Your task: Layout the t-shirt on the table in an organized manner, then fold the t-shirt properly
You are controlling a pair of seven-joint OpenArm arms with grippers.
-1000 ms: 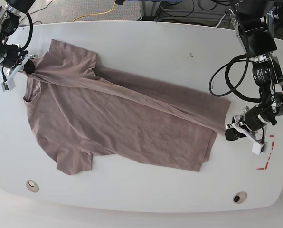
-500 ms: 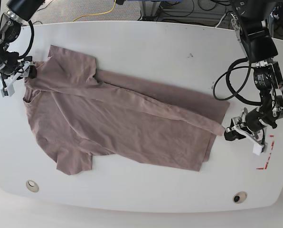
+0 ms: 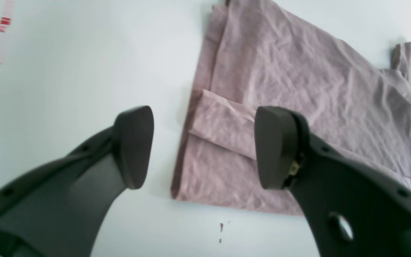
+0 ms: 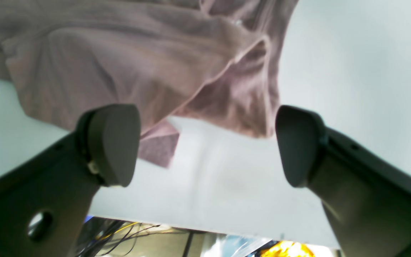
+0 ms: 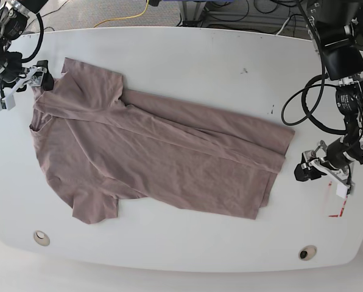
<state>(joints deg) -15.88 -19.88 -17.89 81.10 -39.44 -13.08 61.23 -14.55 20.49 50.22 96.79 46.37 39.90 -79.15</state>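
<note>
- Cloth is let go at both ends: a moment ago the t-shirt (image 5: 151, 155) was pinched and pulled tight, and now it is dropped flat on the table (image 5: 193, 58).
- Left gripper (image 3: 203, 146) is seen partly open with nothing held, just past the hem corner.
- Right gripper (image 4: 207, 144) is seen wide open, empty, just beside the sleeve.
- One long side is folded over the middle, so the first fold looks done.
- More folds are likely needed next.
- No boxes or bins are seen.
</note>
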